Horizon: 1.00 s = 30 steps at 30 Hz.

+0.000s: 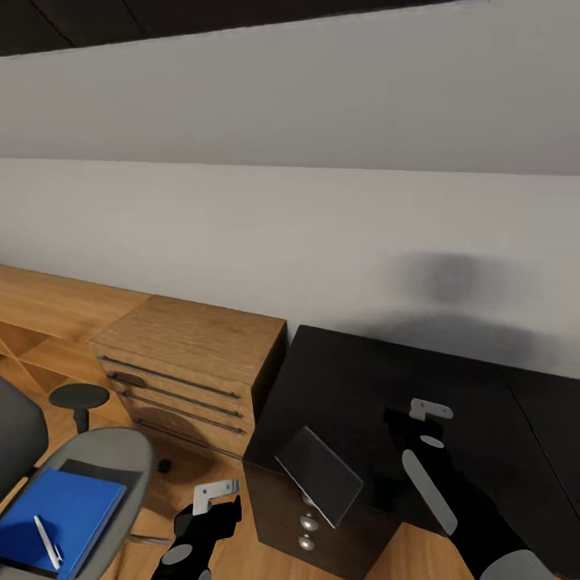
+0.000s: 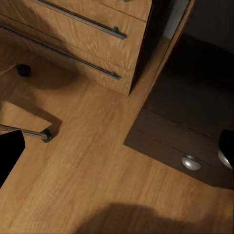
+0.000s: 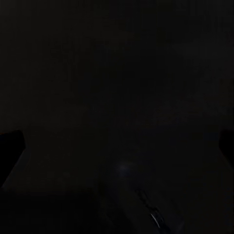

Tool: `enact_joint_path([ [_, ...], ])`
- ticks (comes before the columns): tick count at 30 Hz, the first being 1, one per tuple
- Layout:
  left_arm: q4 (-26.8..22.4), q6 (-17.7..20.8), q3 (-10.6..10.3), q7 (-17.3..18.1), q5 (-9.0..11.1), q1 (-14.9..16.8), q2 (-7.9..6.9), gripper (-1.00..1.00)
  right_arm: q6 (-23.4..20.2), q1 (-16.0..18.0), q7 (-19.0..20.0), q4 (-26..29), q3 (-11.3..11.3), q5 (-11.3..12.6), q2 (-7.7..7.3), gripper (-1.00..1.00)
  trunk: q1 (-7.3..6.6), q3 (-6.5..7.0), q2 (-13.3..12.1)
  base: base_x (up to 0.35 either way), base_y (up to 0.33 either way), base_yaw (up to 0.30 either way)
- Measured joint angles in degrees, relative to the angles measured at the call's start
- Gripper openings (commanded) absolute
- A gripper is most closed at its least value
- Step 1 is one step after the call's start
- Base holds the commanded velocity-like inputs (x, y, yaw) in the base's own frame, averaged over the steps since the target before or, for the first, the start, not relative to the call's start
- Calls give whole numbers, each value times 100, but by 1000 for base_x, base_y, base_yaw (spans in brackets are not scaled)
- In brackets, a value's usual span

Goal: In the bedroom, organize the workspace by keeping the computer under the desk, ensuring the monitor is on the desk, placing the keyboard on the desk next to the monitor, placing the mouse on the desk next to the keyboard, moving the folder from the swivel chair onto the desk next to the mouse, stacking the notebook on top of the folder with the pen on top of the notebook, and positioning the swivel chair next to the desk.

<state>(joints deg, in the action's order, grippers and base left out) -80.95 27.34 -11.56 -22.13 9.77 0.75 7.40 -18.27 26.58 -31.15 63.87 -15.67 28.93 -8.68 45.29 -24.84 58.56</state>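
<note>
The grey glossy notebook (image 1: 318,475) lies tilted on the near corner of the black desk (image 1: 451,387), hanging over its edge, with no gripper touching it. At lower left stands the swivel chair (image 1: 121,455); the blue folder (image 1: 60,515) lies on its seat with the white pen (image 1: 47,541) on top. My left gripper (image 1: 216,501) hangs open between chair and desk, above the floor. My right gripper (image 1: 427,417) is over the desk top, its fingers (image 3: 10,156) faintly seen wide apart in the dark right wrist view. The desk's drawer knob (image 2: 191,162) shows in the left wrist view.
A light wooden chest (image 1: 193,362) with bar handles (image 2: 78,19) stands against the grey wall, left of the desk. The swivel chair's small round black armrest (image 1: 78,396) is by it. A chrome chair leg with castor (image 2: 45,136) rests on the plank floor (image 2: 97,165).
</note>
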Motion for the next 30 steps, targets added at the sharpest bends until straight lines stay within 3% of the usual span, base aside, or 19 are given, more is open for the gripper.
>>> enact_joint_path([
  [4,-4,13,4,0,0,0,1,100,-1,8,271,-283,18,-1,-74,100,2,0,0,101,-72,0],
  [9,-145,18,12,0,5,0,6,100,84,101,627,-1143,31,-4,-96,100,3,0,-1,21,-15,0],
  [14,-317,24,21,5,22,0,7,100,136,266,941,-1643,35,-14,-98,100,3,0,0,2,-2,0],
  [21,-385,27,22,7,33,0,8,100,222,299,1018,-1746,35,-143,-91,100,3,0,0,0,0,0],
  [30,-385,27,22,3,31,0,8,100,207,300,1023,-1755,31,-128,-90,100,3,0,0,0,0,0],
])
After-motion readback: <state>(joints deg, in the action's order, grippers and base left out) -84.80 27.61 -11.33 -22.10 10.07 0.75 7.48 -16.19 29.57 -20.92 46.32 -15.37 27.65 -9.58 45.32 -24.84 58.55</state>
